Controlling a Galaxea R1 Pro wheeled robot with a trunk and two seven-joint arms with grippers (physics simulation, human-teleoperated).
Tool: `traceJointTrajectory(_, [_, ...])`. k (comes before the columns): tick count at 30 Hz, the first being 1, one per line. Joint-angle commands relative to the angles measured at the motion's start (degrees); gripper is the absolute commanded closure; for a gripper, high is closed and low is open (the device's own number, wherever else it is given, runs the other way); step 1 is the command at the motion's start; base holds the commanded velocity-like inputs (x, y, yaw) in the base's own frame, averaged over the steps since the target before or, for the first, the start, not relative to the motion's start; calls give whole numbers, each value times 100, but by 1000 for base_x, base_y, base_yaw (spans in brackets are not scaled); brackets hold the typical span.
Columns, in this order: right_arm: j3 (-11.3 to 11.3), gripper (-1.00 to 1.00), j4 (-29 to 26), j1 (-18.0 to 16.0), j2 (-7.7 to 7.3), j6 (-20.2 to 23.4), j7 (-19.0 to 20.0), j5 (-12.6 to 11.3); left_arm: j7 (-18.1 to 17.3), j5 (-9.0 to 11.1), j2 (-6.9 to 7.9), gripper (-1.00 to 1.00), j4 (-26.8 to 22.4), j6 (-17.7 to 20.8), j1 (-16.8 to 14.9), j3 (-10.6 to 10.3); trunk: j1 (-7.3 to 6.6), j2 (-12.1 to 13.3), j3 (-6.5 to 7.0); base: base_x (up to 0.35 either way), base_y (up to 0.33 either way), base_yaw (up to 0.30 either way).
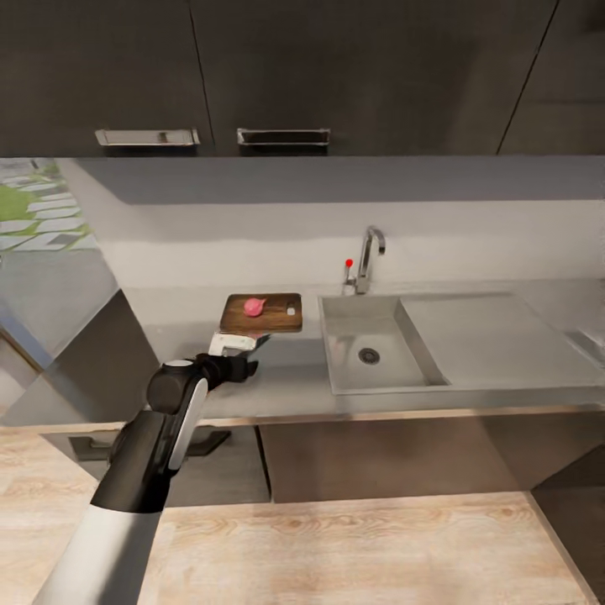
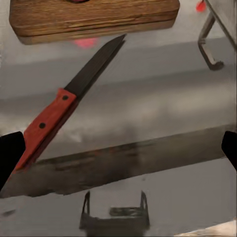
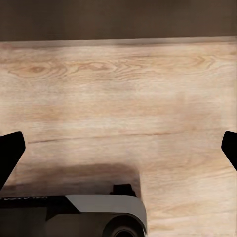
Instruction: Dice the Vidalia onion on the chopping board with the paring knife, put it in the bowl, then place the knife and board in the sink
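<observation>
Gaping wide, left jaws hang over paring knife [image 2: 69, 106] w/o gripping; right jaws wide, empty.

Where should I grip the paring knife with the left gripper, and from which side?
Probably the red handle, not the dark blade. The paring knife lies flat on the countertop, its tip pointing at the chopping board; come from above, left gripper fingers straddling the handle's narrow width.
</observation>
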Motion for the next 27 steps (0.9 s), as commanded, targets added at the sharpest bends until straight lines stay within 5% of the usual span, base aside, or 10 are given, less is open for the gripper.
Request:
traceJointTrajectory(1, [49,-100,2,-5,-4,-19,-37,-39,3,8,-2,-100,-55,26,36,0,-1,-11,-10,-346,0,0])
traceJointTrajectory(12, [49,-100,2,-5,-10,-20,-38,-39,3,8,-2,-100,-260,-28,620,2,-1,-11,-10,-302,0,0])
traceJointTrajectory(19, [49,-100,2,-5,-10,-22,-40,-39,-5,8,-2,-100,-260,-40,730,0,-1,-11,-10,-166,0,0])
traceJointTrajectory(27, [49,-100,2,-5,-10,-21,-40,-39,-5,8,-2,-100,-260,-748,1194,0,-1,-11,-10,-30,0,0])
